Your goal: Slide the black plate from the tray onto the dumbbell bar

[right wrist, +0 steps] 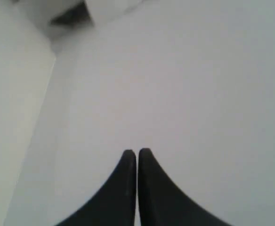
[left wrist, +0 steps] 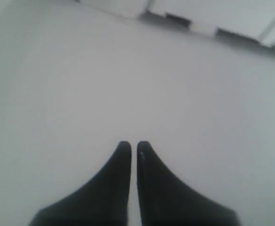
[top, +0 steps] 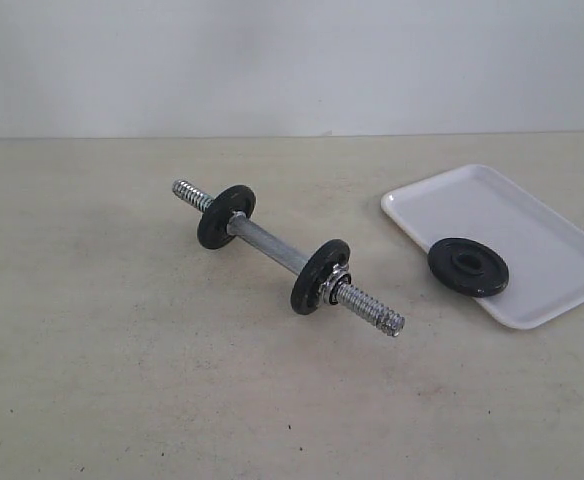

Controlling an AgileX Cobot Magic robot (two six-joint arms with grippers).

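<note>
The black plate (top: 468, 267) lies flat on the near left part of the white tray (top: 532, 225), at the right of the exterior view. The dumbbell bar (top: 272, 246) rests diagonally on the table's middle, with one black disc (top: 225, 215) toward its far threaded end and another disc (top: 319, 276) backed by a chrome star nut (top: 338, 288) toward its near threaded end. Neither arm appears in the exterior view. My left gripper (left wrist: 133, 145) is shut, with only a pale blurred surface beyond it. My right gripper (right wrist: 137, 152) is shut too, holding nothing.
The beige table (top: 112, 380) stretches around the bar, with a pale wall (top: 272, 60) behind it. The tray's near right corner sits close to the right edge of the exterior view.
</note>
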